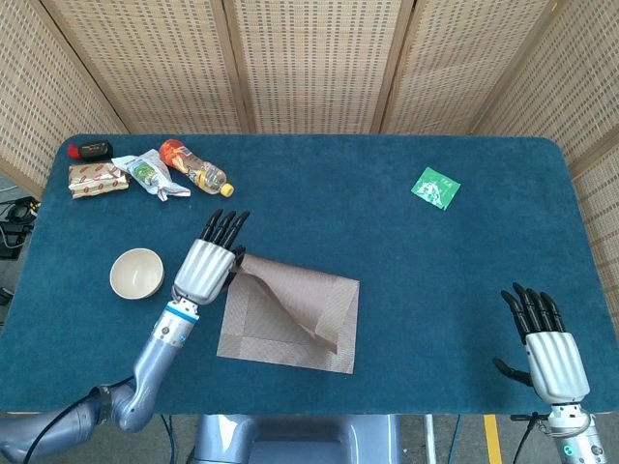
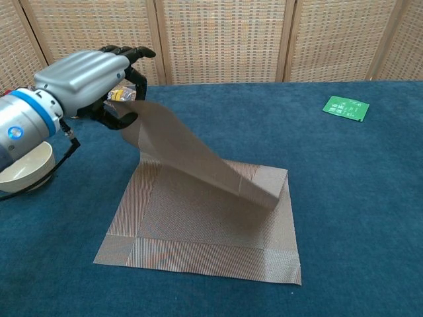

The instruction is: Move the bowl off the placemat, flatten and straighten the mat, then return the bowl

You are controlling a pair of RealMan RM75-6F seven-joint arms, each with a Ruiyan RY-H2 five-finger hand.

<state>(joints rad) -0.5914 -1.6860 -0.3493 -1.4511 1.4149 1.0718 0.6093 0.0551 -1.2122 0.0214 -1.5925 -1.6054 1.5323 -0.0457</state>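
- Woven cane screens close off the top of both views, and below them we work on a table [image 1: 387,271] covered in dark blue carpet-like cloth that fills most of the frame.
- Our placemat [image 1: 290,324] lies at lower centre of the head view, bottom layer flat on the cloth, with a flap [image 2: 192,155] raised off it toward the upper left. We judge it light, thin and floppy: the flap sags in a curve between where it is held and the fold at the mat's right side, so it will drape rather than hold a shape. A pinch at a corner or edge suits it, and laying it down slowly should keep creases out.
- Our left hand [image 1: 205,266] sits at the mat's upper left corner, thumb and fingers pinched on the top of the flap, held up off the table.
- Our right hand [image 1: 551,353] rests at the lower right of the head view, fingers spread and holding nothing, well apart from the mat.
- Our bowl [image 1: 136,274], cream and seemingly rigid, stands upright off the mat at centre left, just beside the left forearm. We would take it by the rim or cup its wall.
- Snack packets and a bottle [image 1: 198,169] lie at upper left; a green packet [image 1: 435,188] at upper right.
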